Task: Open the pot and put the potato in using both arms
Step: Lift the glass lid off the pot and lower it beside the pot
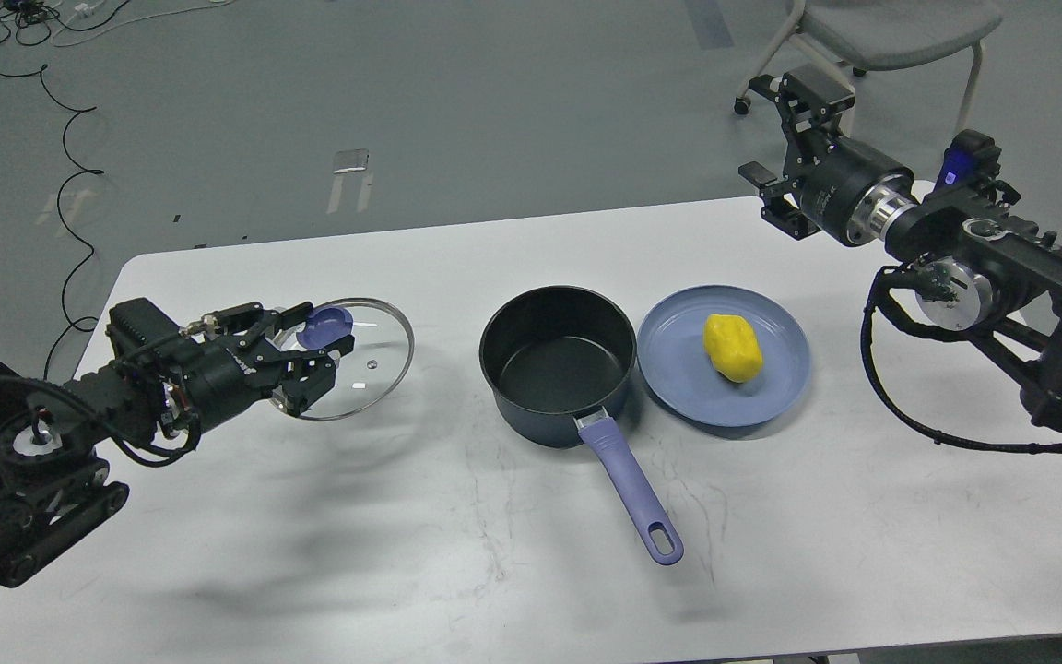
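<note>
On the table [328,516], left gripper [314,355] clamped on glass lid [360,364], right gripper [784,152] spread, pot [557,369] uncovered

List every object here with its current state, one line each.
Pot: open, empty, upright.
Lid: off the pot, at the left gripper.
Potato: on the plate, not in the pot.
Right gripper: raised, empty, jaws open.

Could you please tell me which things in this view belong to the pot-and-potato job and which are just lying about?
Job: pot, potato, glass lid, blue plate under the potato, left pincer, right pincer.
Lying about: chair, floor cables.
</note>
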